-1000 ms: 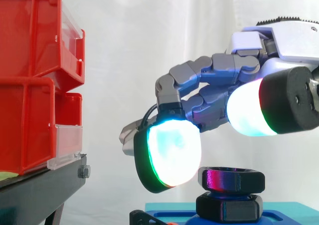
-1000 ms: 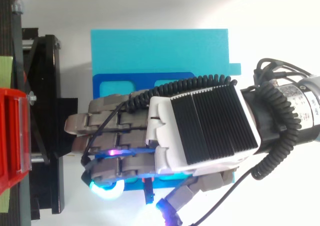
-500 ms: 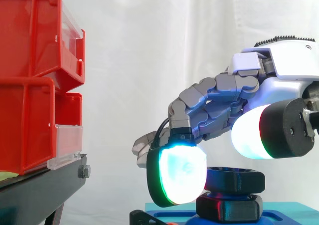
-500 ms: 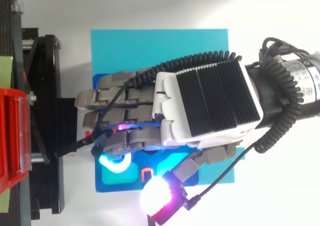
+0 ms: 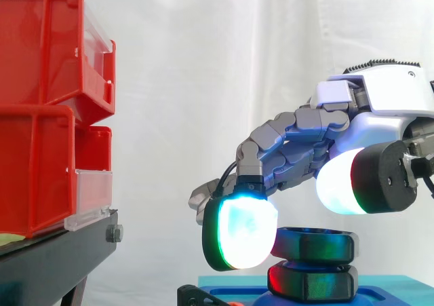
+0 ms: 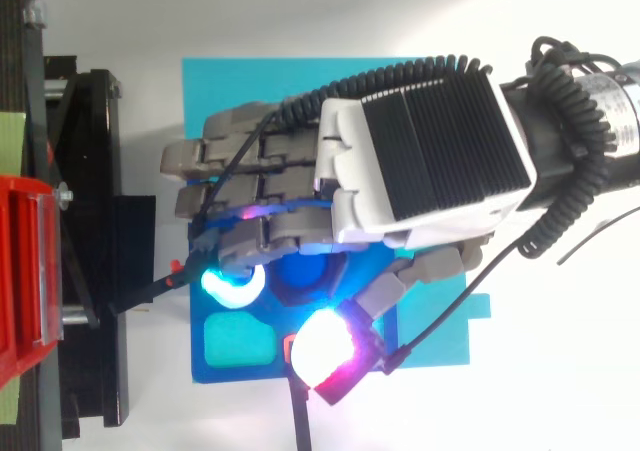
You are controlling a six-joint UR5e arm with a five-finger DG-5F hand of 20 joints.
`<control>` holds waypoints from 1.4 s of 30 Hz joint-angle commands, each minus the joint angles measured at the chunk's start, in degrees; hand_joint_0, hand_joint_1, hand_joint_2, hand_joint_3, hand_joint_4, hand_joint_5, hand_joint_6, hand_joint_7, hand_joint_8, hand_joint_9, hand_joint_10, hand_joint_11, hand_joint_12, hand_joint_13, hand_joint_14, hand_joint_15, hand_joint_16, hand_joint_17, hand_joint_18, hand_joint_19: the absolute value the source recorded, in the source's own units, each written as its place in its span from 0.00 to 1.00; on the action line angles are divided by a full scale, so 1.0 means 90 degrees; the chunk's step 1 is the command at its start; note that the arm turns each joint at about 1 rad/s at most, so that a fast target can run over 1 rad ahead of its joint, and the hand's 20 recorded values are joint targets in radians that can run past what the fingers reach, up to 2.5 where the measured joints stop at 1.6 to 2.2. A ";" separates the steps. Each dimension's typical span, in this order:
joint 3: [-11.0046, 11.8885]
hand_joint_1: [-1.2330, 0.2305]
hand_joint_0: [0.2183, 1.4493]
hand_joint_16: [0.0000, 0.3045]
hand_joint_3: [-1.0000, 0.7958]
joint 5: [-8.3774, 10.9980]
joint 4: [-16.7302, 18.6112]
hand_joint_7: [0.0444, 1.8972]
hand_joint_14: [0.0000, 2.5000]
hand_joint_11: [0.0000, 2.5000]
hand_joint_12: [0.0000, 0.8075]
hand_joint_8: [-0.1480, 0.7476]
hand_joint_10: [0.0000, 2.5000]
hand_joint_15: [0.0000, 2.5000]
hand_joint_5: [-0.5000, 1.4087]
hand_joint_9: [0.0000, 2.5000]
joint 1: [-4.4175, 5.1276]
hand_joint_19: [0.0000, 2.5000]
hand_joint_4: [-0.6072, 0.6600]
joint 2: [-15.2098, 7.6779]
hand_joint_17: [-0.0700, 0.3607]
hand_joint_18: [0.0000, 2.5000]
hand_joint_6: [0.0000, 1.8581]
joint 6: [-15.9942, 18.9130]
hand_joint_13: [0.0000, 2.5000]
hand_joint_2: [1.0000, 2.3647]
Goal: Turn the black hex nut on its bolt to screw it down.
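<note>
1. Two black hex pieces sit stacked on the blue block (image 5: pixel 230 294). Take the upper one as the nut (image 5: pixel 313 245); a narrow gap shows above the lower piece (image 5: pixel 312 283), so the nut is not yet screwed down.
2. Your hand (image 6: pixel 420 161) is curled over the nut, with one cyan pad (image 5: pixel 241 233) pressed to its left side. The thumb pad (image 5: pixel 342 182) seems to ride just above the rim, and you cannot be sure it touches.
3. Over the last second the hand has swung round above the nut. The thumb pad came out from under the palm, and the cyan pad moved sideways with the hand, beside the nut.
4. That reads as one turning stroke under way. The gap looks unchanged, so expect more strokes.
5. Red bins (image 5: pixel 41 102) on the black stand (image 5: pixel 54 258) sit well apart, at left.
</note>
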 commanded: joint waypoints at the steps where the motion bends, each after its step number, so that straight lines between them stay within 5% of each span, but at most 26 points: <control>1: 0.0000 0.54 0.24 0.18 0.28 -0.0082 0.0000 0.42 0.00 0.08 0.45 0.52 0.00 0.00 0.18 0.18 -0.0093 0.07 0.66 0.0000 0.45 0.13 0.40 -0.0009 0.10 0.00; 15: 0.0000 0.54 0.24 0.18 0.28 -0.0717 0.0039 0.50 0.00 0.08 0.45 0.52 0.00 0.00 0.19 0.18 -0.0532 0.07 0.67 0.0000 0.45 0.13 0.34 -0.0028 0.10 0.00; 19: 0.0000 0.54 0.23 0.18 0.28 -0.0873 0.0088 0.55 0.00 0.08 0.45 0.52 0.00 0.00 0.20 0.18 -0.0572 0.08 0.68 0.0010 0.45 0.13 0.31 -0.0028 0.10 0.00; 26: 0.0107 0.54 0.23 0.18 0.28 -0.0873 0.0400 0.59 0.00 0.07 0.45 0.52 0.00 0.00 0.20 0.18 -0.0445 0.07 0.69 0.0000 0.45 0.13 0.27 -0.0028 0.10 0.00; 30: 0.0205 0.54 0.23 0.18 0.28 -0.0834 0.0498 0.58 0.00 0.08 0.45 0.52 0.00 0.00 0.20 0.18 -0.0279 0.07 0.69 0.0000 0.45 0.13 0.27 -0.0038 0.09 0.00; 42: 0.0166 0.54 0.23 0.18 0.28 -0.0483 0.0527 0.55 0.00 0.08 0.45 0.52 0.00 0.00 0.19 0.18 0.0053 0.07 0.70 -0.0088 0.45 0.13 0.27 -0.0253 0.09 0.00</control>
